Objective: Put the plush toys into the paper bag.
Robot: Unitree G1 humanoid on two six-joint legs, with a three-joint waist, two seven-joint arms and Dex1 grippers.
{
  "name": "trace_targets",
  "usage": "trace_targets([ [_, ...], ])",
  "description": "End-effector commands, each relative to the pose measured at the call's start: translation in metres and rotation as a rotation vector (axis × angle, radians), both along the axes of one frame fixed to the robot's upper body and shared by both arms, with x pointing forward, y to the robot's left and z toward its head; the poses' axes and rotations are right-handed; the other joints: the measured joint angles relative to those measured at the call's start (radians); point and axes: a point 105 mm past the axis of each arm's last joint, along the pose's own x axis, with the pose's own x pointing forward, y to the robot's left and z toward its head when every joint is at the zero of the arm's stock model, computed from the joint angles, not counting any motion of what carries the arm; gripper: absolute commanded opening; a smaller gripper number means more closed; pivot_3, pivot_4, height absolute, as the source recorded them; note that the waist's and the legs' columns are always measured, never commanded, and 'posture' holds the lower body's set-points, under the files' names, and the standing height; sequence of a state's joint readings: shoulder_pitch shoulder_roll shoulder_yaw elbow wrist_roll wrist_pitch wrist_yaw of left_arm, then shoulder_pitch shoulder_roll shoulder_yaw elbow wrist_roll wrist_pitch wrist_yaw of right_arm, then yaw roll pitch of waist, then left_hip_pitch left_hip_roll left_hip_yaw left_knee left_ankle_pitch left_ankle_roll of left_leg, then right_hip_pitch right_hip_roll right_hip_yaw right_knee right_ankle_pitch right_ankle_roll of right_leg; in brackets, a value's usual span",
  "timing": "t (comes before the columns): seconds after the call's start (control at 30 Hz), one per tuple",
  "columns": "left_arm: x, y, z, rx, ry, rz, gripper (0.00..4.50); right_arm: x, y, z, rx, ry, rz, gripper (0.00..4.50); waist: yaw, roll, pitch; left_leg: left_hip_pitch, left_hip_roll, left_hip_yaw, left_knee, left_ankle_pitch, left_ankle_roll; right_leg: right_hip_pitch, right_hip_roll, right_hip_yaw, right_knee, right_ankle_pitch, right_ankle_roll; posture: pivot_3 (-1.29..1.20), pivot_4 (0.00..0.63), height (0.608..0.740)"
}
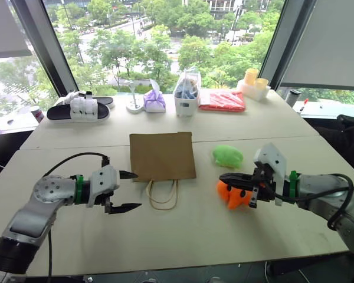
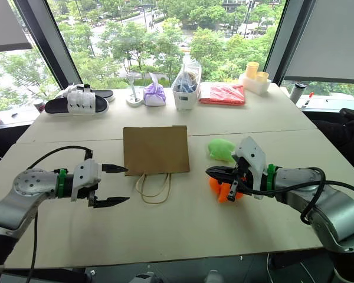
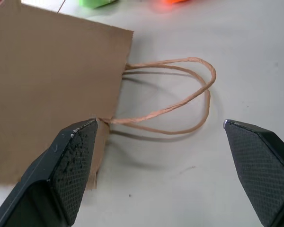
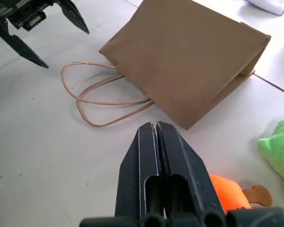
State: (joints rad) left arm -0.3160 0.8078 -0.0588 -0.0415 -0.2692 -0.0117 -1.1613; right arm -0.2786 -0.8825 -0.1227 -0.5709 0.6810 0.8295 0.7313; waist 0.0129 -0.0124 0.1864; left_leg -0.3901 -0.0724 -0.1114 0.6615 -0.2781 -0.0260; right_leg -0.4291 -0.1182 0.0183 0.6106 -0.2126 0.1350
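Left end effector spread at the flat bag's mouth, both toys outside.

Left eye view: the paper bag (image 1: 162, 155) lies flat at frame centre on the bench (image 1: 183, 242); the left end effector (image 1: 125, 190), released, sits at its lower-left corner, and the right end effector (image 1: 231, 180), clenched and empty, hovers over the orange plush toy (image 1: 233, 197), with the green plush toy (image 1: 228, 156) just above. Left wrist view: one finger (image 3: 73, 163) hovers over the bag's edge beside the handles (image 3: 180, 101). Right wrist view: the fingers are pressed together. The risk: closing on both paper layers would pinch the mouth shut.
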Motion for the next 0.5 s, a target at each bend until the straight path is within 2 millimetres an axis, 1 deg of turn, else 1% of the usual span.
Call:
trace_targets([
  [0.03, 0.003, -0.017, 0.003, -0.019, -0.08, -0.07, 4.42, -0.005, 0.005, 0.009, 0.007, -0.052, 0.011, 0.0, 0.0, 0.0, 0.0, 0.0, 0.0, 0.0, 0.0, 0.0, 0.0, 0.0, 0.0, 0.0, 0.0, 0.0, 0.0, 0.0, 0.15, 0.74],
  [0.23, 0.01, -0.031, -0.001, -0.042, -0.101, -0.109, 4.42, -0.005, 0.006, 0.009, 0.007, -0.056, 0.005, 0.0, -0.001, 0.0, 0.0, 0.0, 0.0, 0.0, 0.0, 0.0, 0.0, 0.0, 0.0, -0.001, 0.0, 0.0, 0.001, 0.0, 0.15, 0.74],
  [0.27, 0.011, -0.033, 0.0, -0.045, -0.104, -0.113, 4.19, -0.005, 0.007, 0.009, 0.008, -0.057, 0.004, 0.0, -0.001, 0.0, 0.0, 0.0, -0.001, 0.0, 0.0, 0.0, 0.0, 0.0, 0.0, -0.001, 0.001, 0.0, 0.001, 0.0, 0.15, 0.74],
  [0.33, 0.012, -0.035, 0.003, -0.051, -0.114, -0.122, 3.6, -0.006, 0.008, 0.007, 0.011, -0.056, 0.005, 0.0, -0.002, 0.0, 0.0, 0.0, -0.001, 0.0, 0.0, 0.0, 0.0, 0.0, 0.001, -0.001, 0.001, 0.0, 0.001, 0.0, 0.15, 0.74],
  [0.4, 0.013, -0.037, 0.005, -0.054, -0.126, -0.126, 2.57, -0.006, 0.009, 0.006, 0.016, -0.054, 0.004, 0.0, -0.001, 0.0, 0.0, 0.0, -0.001, 0.0, 0.0, 0.0, 0.0, 0.0, 0.001, -0.001, 0.001, 0.0, 0.001, 0.0, 0.15, 0.74],
  [0.43, 0.014, -0.037, 0.008, -0.061, -0.132, -0.126, 2.18, -0.007, 0.01, 0.005, 0.02, -0.051, 0.003, 0.0, -0.001, 0.0, 0.0, 0.0, 0.0, 0.0, 0.0, 0.0, 0.0, 0.0, 0.001, -0.001, 0.001, 0.0, 0.001, 0.0, 0.15, 0.74],
  [0.5, 0.018, -0.038, 0.014, -0.078, -0.14, -0.12, 1.13, -0.008, 0.014, 0.0, 0.023, -0.046, 0.006, 0.0, -0.001, 0.0, 0.0, 0.0, -0.001, 0.0, 0.0, 0.0, 0.0, 0.0, 0.001, -0.001, 0.001, 0.0, 0.001, 0.0, 0.15, 0.74],
])
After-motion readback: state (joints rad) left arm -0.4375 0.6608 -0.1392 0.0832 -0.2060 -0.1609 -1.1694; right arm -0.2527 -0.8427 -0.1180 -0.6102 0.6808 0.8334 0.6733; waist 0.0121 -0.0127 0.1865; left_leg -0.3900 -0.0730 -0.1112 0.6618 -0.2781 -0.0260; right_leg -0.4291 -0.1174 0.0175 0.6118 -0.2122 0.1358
